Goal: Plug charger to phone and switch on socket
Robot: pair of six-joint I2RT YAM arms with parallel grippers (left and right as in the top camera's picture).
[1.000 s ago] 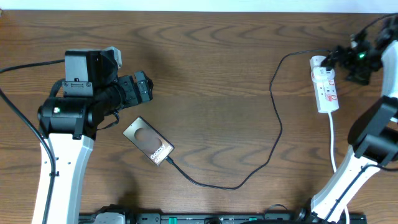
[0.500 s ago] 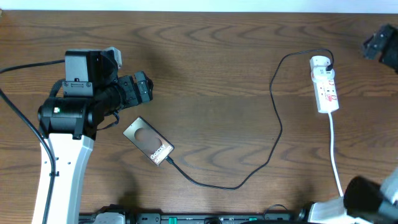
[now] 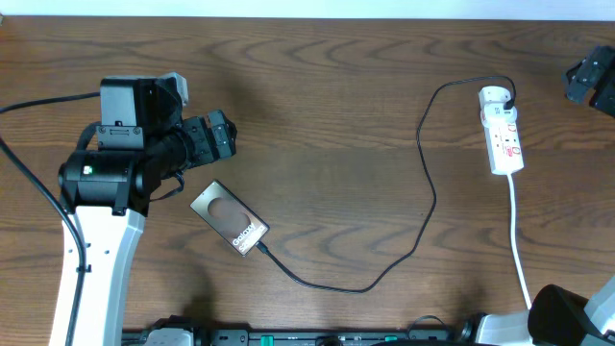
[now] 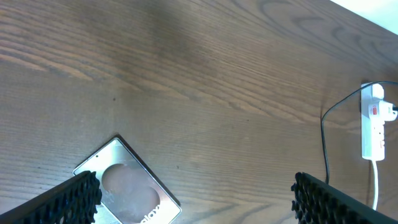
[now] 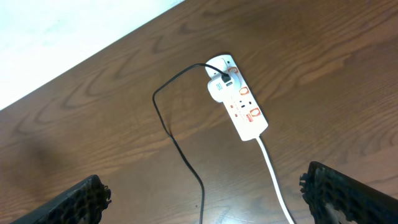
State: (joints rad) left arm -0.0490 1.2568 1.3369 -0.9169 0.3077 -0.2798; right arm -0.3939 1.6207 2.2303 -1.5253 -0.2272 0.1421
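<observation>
The bronze phone [image 3: 229,218] lies flat at the left-centre of the table, also visible low in the left wrist view [image 4: 127,186]. The black charger [image 3: 429,197] runs from the phone's lower-right end in a long loop to its plug [image 5: 218,85], which sits in the far end of the white socket [image 3: 504,135] [image 5: 241,102]. My left gripper [image 3: 219,136] [image 4: 196,196] hangs open just beyond the phone, with nothing between its fingers. High above the table, my right gripper [image 3: 590,77] [image 5: 208,202] is open at the far right edge, clear of the socket.
The socket's white lead [image 3: 519,240] runs toward the front edge on the right. My left arm's base [image 3: 96,183] stands at the left. The wooden table [image 3: 327,115] ends at a pale back edge.
My right gripper has left the socket's far end, drawn back to the right edge and risen. The left arm, phone and cable have not moved.
</observation>
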